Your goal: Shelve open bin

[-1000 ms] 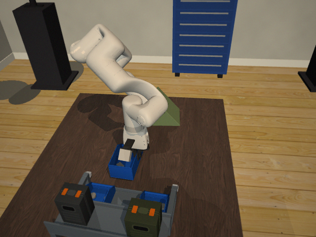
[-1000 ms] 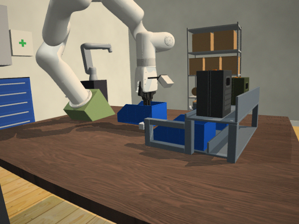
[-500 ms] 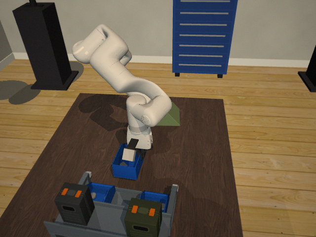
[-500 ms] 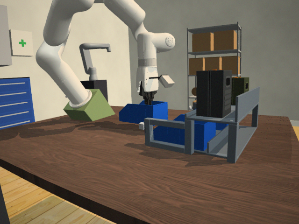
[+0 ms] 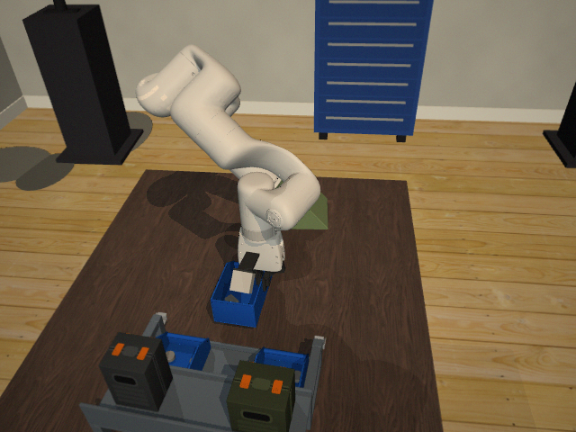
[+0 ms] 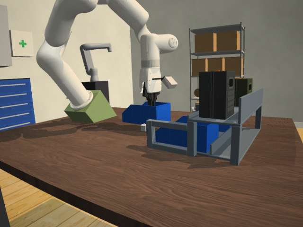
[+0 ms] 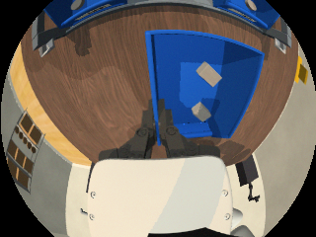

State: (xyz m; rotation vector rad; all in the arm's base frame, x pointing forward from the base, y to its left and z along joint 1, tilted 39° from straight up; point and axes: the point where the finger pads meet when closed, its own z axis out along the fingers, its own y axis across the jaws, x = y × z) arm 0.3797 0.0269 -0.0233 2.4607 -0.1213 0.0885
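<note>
From the top view's left, a dark case [image 5: 132, 381] [image 6: 216, 95] stood on the upper board. The bin [image 5: 233, 313] [image 6: 139, 114] [image 7: 170, 59], parts inside, was outside the shelf, its side wall pinched by the gripper [image 5: 265, 284] [image 6: 151, 104] [image 7: 157, 108]. Placing and release remained. An olive case [image 5: 261, 397] [image 6: 243, 93] likely crowded the free place [image 5: 225, 360].

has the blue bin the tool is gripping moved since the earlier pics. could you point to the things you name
Yes. In the top view, the blue bin [image 5: 235, 312] [image 6: 139, 114] [image 7: 173, 54] has shifted right against the grey shelf [image 5: 197, 395] [image 6: 252, 103] [image 7: 39, 27].
</note>
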